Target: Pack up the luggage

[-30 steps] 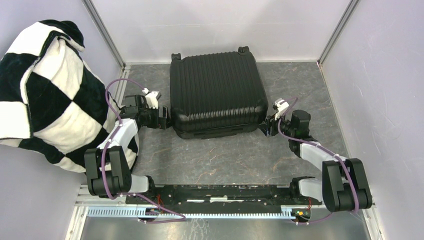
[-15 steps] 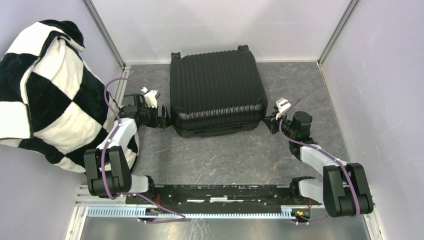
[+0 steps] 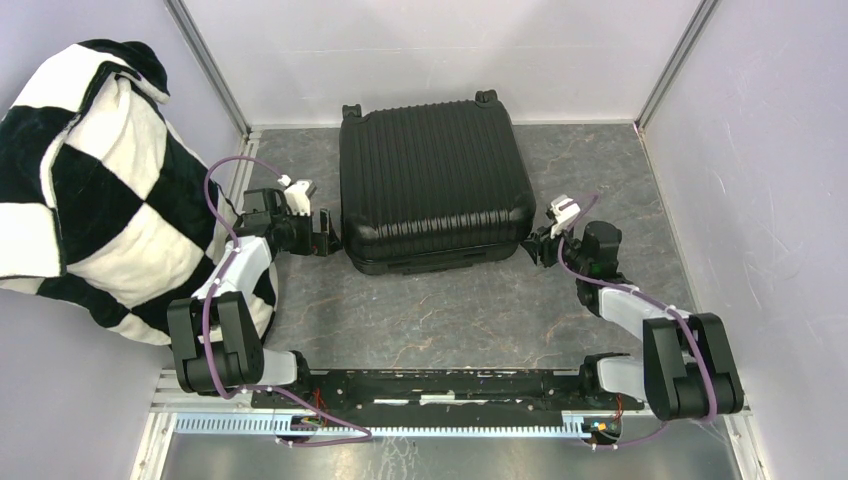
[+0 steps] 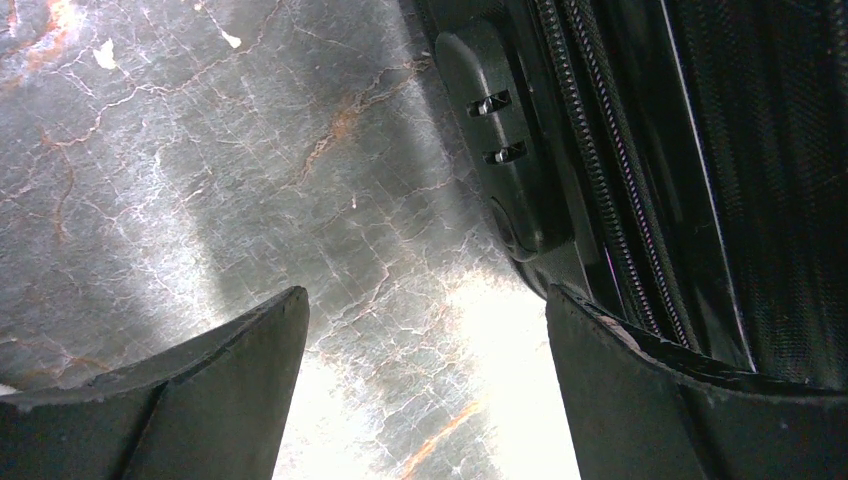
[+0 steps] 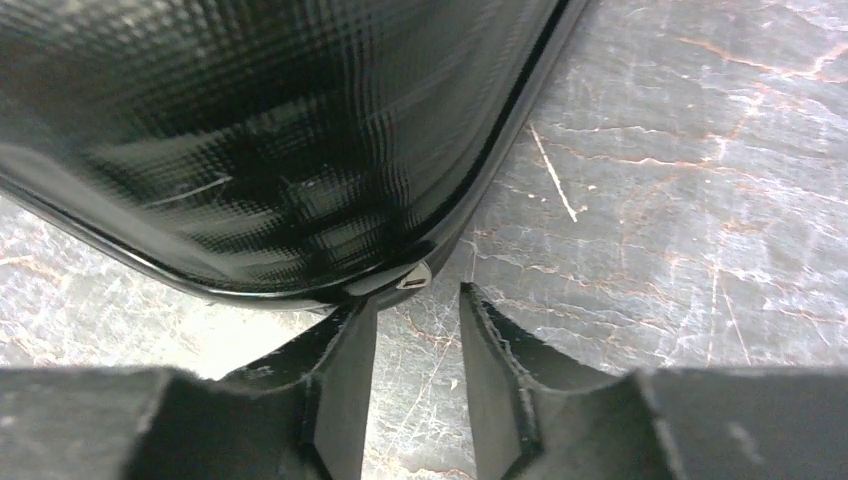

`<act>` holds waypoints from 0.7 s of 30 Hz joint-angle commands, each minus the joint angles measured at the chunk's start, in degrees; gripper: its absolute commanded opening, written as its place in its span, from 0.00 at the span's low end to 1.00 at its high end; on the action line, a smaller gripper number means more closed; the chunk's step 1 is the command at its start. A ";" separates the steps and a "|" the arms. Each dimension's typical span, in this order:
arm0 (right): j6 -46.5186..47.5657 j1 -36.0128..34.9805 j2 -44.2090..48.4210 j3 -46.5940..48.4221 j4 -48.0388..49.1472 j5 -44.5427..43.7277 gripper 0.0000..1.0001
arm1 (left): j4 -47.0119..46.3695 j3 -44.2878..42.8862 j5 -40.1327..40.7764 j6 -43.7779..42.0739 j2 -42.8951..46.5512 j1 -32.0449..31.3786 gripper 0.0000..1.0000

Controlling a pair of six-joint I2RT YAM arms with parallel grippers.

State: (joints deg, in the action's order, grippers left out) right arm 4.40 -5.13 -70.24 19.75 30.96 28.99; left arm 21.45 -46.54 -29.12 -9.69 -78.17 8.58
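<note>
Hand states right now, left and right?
Left hand: wide open, empty, beside the suitcase.
Right hand: slightly open, empty, at the suitcase corner.

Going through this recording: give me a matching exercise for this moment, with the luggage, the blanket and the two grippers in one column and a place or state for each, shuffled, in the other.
Column one
1. luggage
2. checkered blanket
3. left gripper
4. right gripper

Column two
A. fingers a narrow gap apart, holding nothing, at the luggage's near right corner
B. lying flat, lid down, between the two grippers
C. heaped at the far left of the top view
D. fingers wide apart, holding nothing, beside the luggage's near left corner

Pairs: 1-B, 2-C, 3-D, 4-A
</note>
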 commanded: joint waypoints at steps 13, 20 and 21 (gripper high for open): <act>-5.76 0.26 -9.56 5.32 11.81 16.60 0.25 | -1.54 -1.09 -3.30 2.41 -0.04 0.55 0.93; -11.08 0.28 -10.51 1.63 21.12 19.81 0.00 | -2.14 -0.81 -2.96 2.21 -0.47 0.51 0.93; -11.40 0.22 -10.32 1.24 21.24 19.72 0.00 | -2.33 -0.75 -2.99 2.29 -0.49 0.57 0.93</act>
State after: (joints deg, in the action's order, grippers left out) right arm -2.90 -3.86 -81.32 21.89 40.91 42.35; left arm 21.63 -46.54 -29.65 -9.69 -78.32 9.50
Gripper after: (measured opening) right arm 0.022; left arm 0.934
